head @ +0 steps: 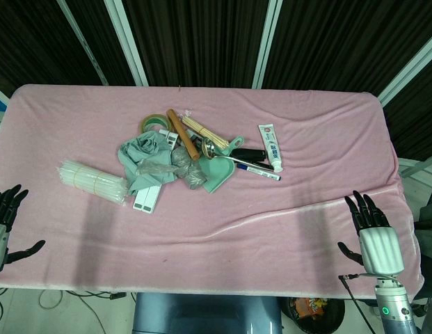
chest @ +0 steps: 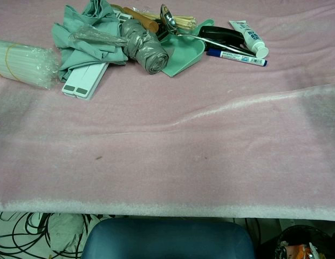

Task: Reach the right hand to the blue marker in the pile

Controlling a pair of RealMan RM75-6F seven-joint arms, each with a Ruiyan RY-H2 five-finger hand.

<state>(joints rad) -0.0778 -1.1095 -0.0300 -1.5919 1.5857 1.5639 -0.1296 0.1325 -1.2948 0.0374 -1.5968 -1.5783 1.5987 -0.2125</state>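
Note:
The blue marker (head: 258,171) lies flat at the right edge of the pile, its blue cap toward the pile and its white barrel pointing right; the chest view shows the marker (chest: 236,58) at top right. My right hand (head: 372,233) hovers at the table's front right corner with its fingers spread and nothing in it, well short and to the right of the marker. My left hand (head: 5,224) sits at the front left edge, fingers apart and empty. Neither hand appears in the chest view.
The pile holds a toothpaste tube (head: 270,147), a green dustpan (head: 220,171), a metal spoon (head: 219,152), a wooden rolling pin (head: 183,133), a grey-green cloth (head: 142,156) and a tape roll (head: 154,122). A bundle of white straws (head: 92,181) lies left. A pink cloth (head: 271,229) covers the table.

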